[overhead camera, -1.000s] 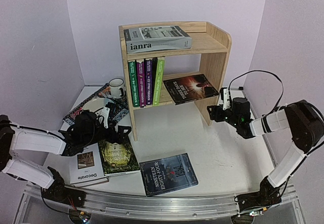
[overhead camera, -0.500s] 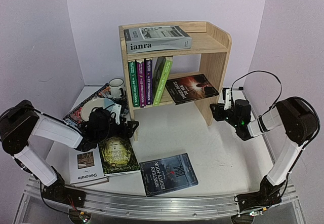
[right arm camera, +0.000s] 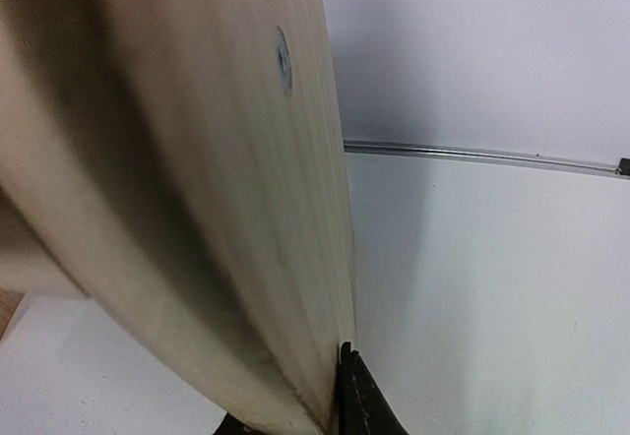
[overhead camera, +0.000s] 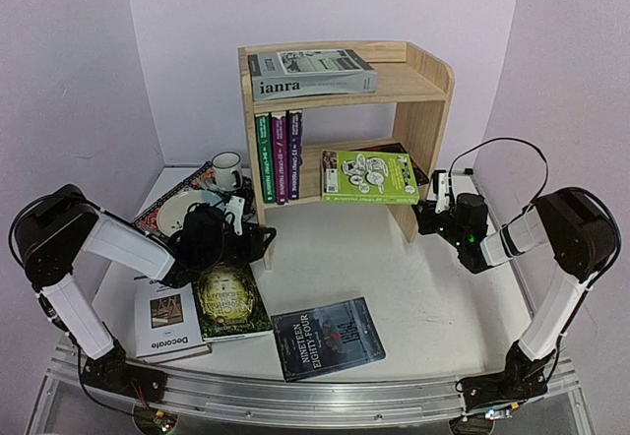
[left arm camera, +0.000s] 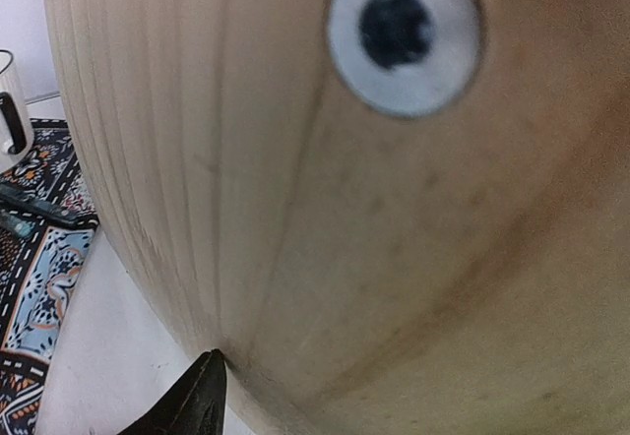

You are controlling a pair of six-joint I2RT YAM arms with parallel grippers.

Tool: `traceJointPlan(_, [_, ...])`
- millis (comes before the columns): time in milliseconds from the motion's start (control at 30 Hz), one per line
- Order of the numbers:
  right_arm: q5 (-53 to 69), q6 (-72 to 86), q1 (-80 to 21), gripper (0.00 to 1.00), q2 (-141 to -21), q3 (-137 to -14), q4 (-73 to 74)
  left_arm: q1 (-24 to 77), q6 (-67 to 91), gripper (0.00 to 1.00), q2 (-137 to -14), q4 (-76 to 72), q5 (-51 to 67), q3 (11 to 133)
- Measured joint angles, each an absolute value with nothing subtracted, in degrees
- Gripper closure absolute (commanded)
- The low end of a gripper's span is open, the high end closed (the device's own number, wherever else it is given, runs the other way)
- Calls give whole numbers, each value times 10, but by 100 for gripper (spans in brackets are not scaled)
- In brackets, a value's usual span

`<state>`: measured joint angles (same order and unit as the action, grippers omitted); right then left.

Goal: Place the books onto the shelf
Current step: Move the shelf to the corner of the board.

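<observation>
The green book [overhead camera: 369, 176] has fallen flat toward 3 o'clock, still on the shelf [overhead camera: 425, 86]; my left gripper [overhead camera: 258, 243], right gripper [overhead camera: 424, 216]: opening indeterminable.

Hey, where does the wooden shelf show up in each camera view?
Top external: the light pine two-tier shelf stands centre back.
Left wrist: its side panel fills nearly the whole picture.
Right wrist: its side panel covers the left half.
Shared landmark: the white table top beneath it.
</observation>
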<state>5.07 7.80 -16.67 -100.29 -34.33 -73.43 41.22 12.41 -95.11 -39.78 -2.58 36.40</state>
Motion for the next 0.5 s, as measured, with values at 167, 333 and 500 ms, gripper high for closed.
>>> traceJointPlan(167, [32, 81, -166, 95, -1001, -341, -735, 396, 114, 46, -978, -406, -1, 388])
traceJointPlan(333, [12, 86, -164, 95, -997, -335, -736, 382, 103, 46, -1013, -411, 22, 424])
traceJointPlan(500, [7, 87, -153, 95, -995, -333, -736, 375, 96, 46, -1044, -415, 37, 458])
